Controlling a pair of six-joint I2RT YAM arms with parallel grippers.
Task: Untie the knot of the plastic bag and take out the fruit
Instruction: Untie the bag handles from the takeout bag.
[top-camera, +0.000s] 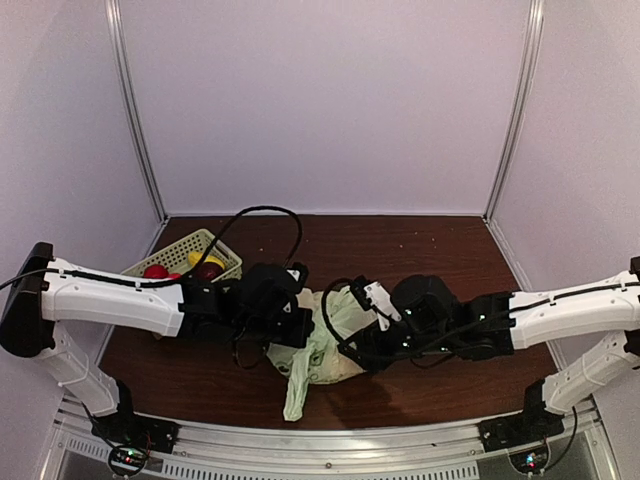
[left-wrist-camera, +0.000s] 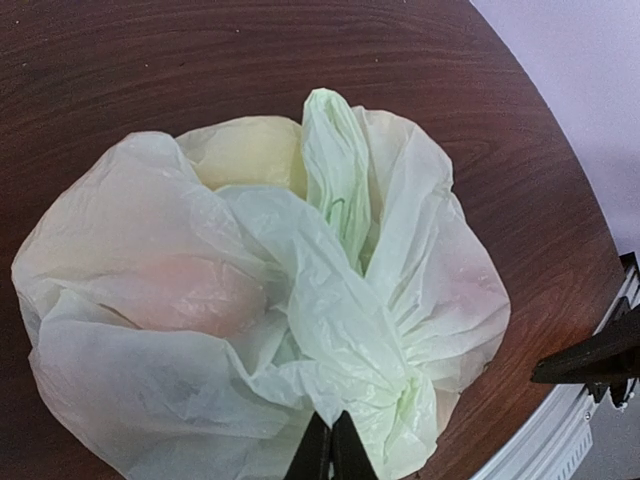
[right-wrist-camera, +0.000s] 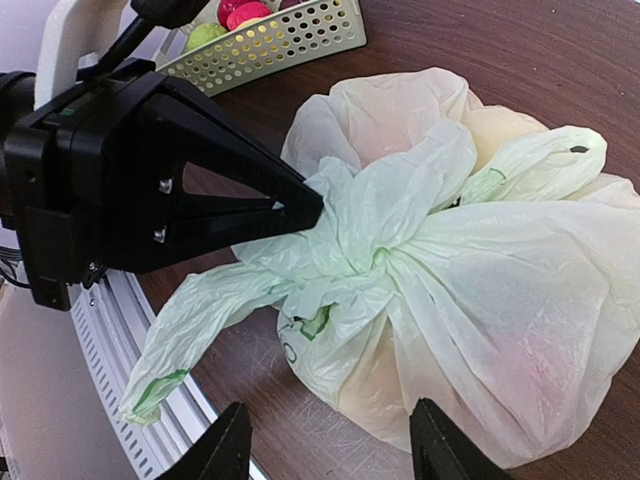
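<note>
Brown wooden table, lilac walls

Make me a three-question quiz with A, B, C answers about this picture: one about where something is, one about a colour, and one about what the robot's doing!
1. Where is the slotted basket?
A. hanging on the back wall
B. at the back left of the table, beyond the left arm
C. at the front right corner

2. What colour is the plastic bag?
A. black
B. bright blue
C. pale greenish-white

3. What is the left tool doing?
A. pinching the bag's plastic beside the knot
B. standing wide open, off the bag
C. holding a banana

Answers:
1 B: the top view shows it past the left arm.
2 C: both wrist views show thin pale green-white plastic.
3 A: its fingers are closed on the plastic, and the knot is tied.
</note>
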